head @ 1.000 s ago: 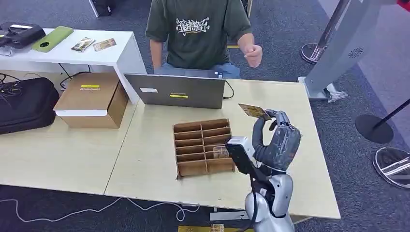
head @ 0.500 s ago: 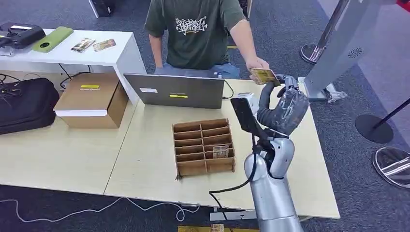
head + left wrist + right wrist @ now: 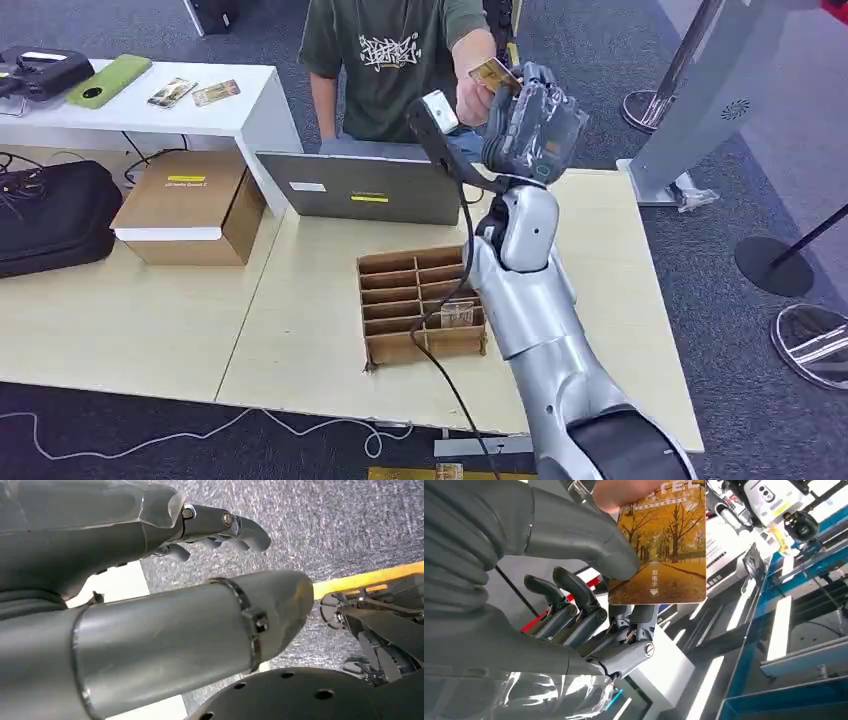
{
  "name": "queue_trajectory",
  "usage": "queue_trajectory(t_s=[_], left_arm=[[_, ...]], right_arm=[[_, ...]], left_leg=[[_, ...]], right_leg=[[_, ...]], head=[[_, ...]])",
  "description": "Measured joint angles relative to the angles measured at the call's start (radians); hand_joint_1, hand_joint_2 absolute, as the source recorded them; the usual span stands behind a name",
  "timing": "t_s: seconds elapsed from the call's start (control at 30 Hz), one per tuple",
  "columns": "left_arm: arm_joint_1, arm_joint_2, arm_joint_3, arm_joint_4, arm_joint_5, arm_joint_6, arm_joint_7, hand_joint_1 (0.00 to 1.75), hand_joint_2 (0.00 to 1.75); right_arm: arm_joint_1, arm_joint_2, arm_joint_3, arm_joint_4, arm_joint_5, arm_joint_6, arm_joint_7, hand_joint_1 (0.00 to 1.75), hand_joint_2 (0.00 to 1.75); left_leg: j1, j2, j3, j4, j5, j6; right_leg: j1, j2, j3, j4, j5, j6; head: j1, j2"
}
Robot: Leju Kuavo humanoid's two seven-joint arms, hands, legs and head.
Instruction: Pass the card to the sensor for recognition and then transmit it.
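Observation:
My right hand (image 3: 530, 112) is raised high over the far side of the table, in front of the person in the green shirt (image 3: 400, 60). It pinches a yellow card with an autumn tree picture (image 3: 493, 72) between thumb and fingers. In the right wrist view my thumb (image 3: 589, 540) presses the card (image 3: 669, 545) against the dark fingers (image 3: 624, 630) behind it. The person's hand (image 3: 468, 97) touches the card's far edge, and a fingertip of theirs (image 3: 624, 490) lies on it. My left hand (image 3: 150, 625) hangs low over the carpet, its fingers (image 3: 225, 525) loosely apart and holding nothing.
A cardboard divider box (image 3: 415, 300) with another card (image 3: 456, 315) lies mid-table under my right arm. A grey laptop (image 3: 365, 187) stands behind it. A grey kiosk stand (image 3: 700, 90) rises at the right; a cardboard box (image 3: 190, 205) and a black bag (image 3: 50, 215) are at the left.
My right arm has risen and swung left, away from me, carrying the card from above the table up to the person. Their hand has come to the card.

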Motion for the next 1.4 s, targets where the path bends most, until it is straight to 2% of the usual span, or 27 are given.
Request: queue_trajectory(t_s=[0.13,0.33,0.77,0.8,0.83,0.87,0.9,0.93,1.0,1.1,1.27,1.4], left_arm=[[-0.007,0.0,-0.005,-0.001,-0.025,0.005,0.01,0.0,0.0],[-0.016,0.0,-0.006,-0.006,-0.038,0.006,0.012,0.0,0.0],[-0.026,0.003,-0.006,-0.017,-0.058,0.005,0.024,0.0,0.0],[-0.026,0.003,-0.006,-0.017,-0.061,0.005,0.024,0.0,0.0],[-0.026,0.004,-0.006,-0.018,-0.064,0.007,0.024,0.0,0.0],[-0.028,0.005,-0.006,-0.02,-0.065,0.008,0.024,0.0,0.0],[-0.029,0.005,-0.006,-0.023,-0.065,0.007,0.025,0.0,0.0],[-0.029,0.005,-0.006,-0.023,-0.065,0.005,0.026,0.0,0.0],[-0.033,0.008,-0.006,-0.024,-0.061,0.004,0.031,0.0,0.0],[-0.041,0.01,-0.007,-0.025,-0.056,0.001,0.033,0.0,0.0],[-0.043,0.015,-0.007,-0.026,-0.05,-0.004,0.037,0.0,0.0],[-0.044,0.018,-0.007,-0.026,-0.038,-0.01,0.04,0.0,0.0]], right_arm=[[-0.075,-0.019,0.061,0.123,0.0,0.0,0.057,1.75,1.75],[-0.13,-0.039,0.106,0.238,0.0,0.0,0.073,1.75,1.75],[-0.147,-0.054,0.14,0.299,0.0,0.0,0.07,1.75,1.75],[-0.148,-0.054,0.142,0.298,-0.002,0.0,0.07,1.52,1.75],[-0.156,-0.061,0.146,0.299,-0.034,0.0,0.098,0.45,1.75],[-0.168,-0.07,0.168,0.301,-0.102,0.0,0.136,0.0,1.75],[-0.184,-0.075,0.216,0.304,-0.206,0.0,0.171,0.0,1.75],[-0.193,-0.082,0.256,0.31,-0.265,0.0,0.177,0.0,1.75],[-0.197,-0.09,0.339,0.325,-0.254,0.0,0.155,0.0,1.75],[-0.207,-0.09,0.345,0.358,-0.198,0.0,0.122,0.0,1.75],[-0.219,-0.09,0.344,0.393,-0.186,0.0,0.098,0.0,1.75],[-0.213,-0.09,0.309,0.387,-0.148,0.0,0.059,0.0,1.75]], left_leg=[[0.0,0.0,0.0,0.0,0.0,0.0],[0.0,0.0,0.0,0.0,0.0,0.0],[0.0,0.0,-0.001,0.0,0.0,0.0],[0.0,0.0,-0.001,0.0,0.0,0.0],[0.0,0.001,-0.001,0.0,0.0,0.0],[0.0,0.0,-0.002,0.0,0.0,0.0],[0.0,0.0,-0.002,0.0,0.0,0.0],[0.0,0.0,-0.001,0.0,0.0,0.0],[0.0,0.003,-0.001,0.0,0.0,0.0],[0.0,0.0,-0.001,0.0,0.0,0.0],[0.0,0.001,-0.001,0.0,0.0,-0.001],[0.0,0.0,-0.001,0.0,0.0,-0.001]], right_leg=[[0.0,0.0,0.0,0.0,0.0,0.0],[0.0,0.0,0.0,0.0,0.0,0.0],[0.0,0.0,-0.001,0.0,0.0,0.0],[0.0,0.0,-0.002,0.0,0.0,0.0],[0.0,0.001,-0.002,0.0,0.0,0.0],[0.0,0.0,-0.001,0.0,0.0,0.0],[0.0,0.0,-0.001,0.0,0.0,0.0],[0.0,0.0,-0.002,0.0,0.0,0.0],[0.0,0.003,-0.002,0.0,0.001,-0.001],[0.0,0.0,-0.001,0.0,0.001,-0.001],[0.0,0.001,-0.002,0.0,0.001,-0.001],[0.0,0.0,-0.001,0.0,0.001,-0.001]], head=[[0.0,0.0],[0.0,0.0],[0.0,0.0],[0.0,0.0],[0.0,0.0],[-0.001,0.0],[0.001,0.0],[0.001,0.0],[0.0,0.0],[0.0,0.0],[0.0,0.0],[0.0,0.0]])
